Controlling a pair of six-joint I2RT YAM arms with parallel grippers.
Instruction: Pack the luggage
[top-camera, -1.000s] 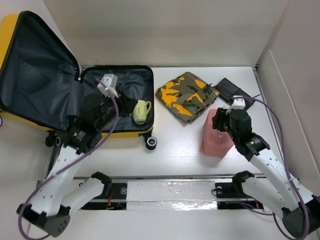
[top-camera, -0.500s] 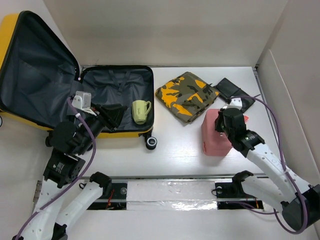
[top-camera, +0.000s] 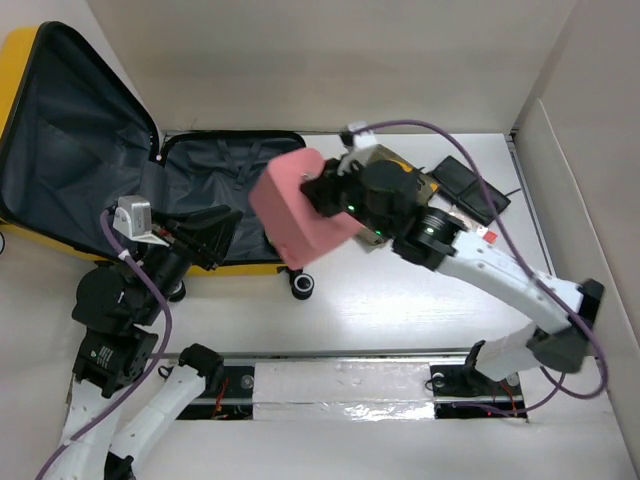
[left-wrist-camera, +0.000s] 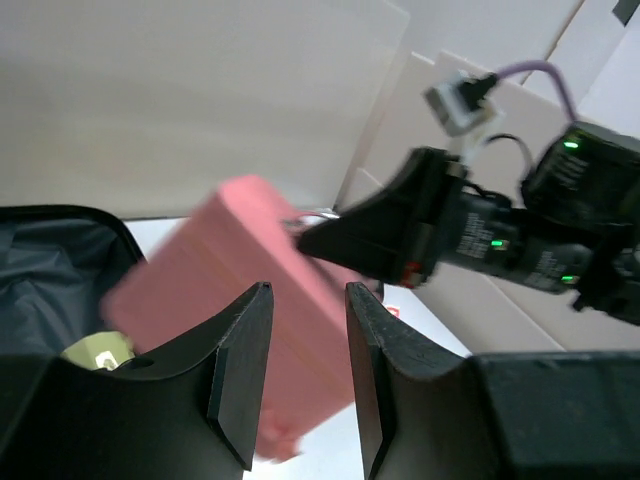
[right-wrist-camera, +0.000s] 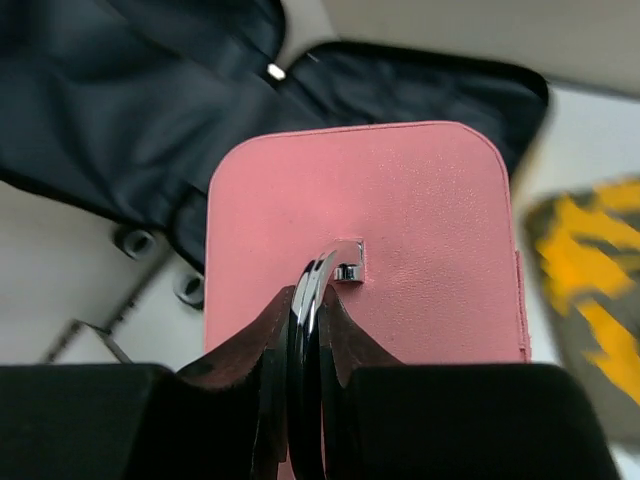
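The yellow luggage (top-camera: 15, 60) lies open at the back left, its dark lining (top-camera: 70, 150) showing. My right gripper (top-camera: 322, 188) is shut on the metal handle (right-wrist-camera: 322, 272) of the pink boxy case (top-camera: 295, 212) and holds it in the air over the luggage's right edge. The case also shows in the left wrist view (left-wrist-camera: 230, 290) and the right wrist view (right-wrist-camera: 400, 220). My left gripper (top-camera: 215, 232) is open and empty, at the luggage's front edge, left of the case. A pale green mug edge (left-wrist-camera: 95, 350) shows in the left wrist view, inside the luggage.
A camouflage fabric pouch (top-camera: 405, 172) lies behind the right arm, mostly hidden. A black flat object (top-camera: 468, 188) lies at the back right. A luggage wheel (top-camera: 303, 285) stands below the pink case. White walls enclose the table.
My right gripper has lifted the pink case off the table and carried it left over the luggage's edge. My left arm has drawn back toward the near left.
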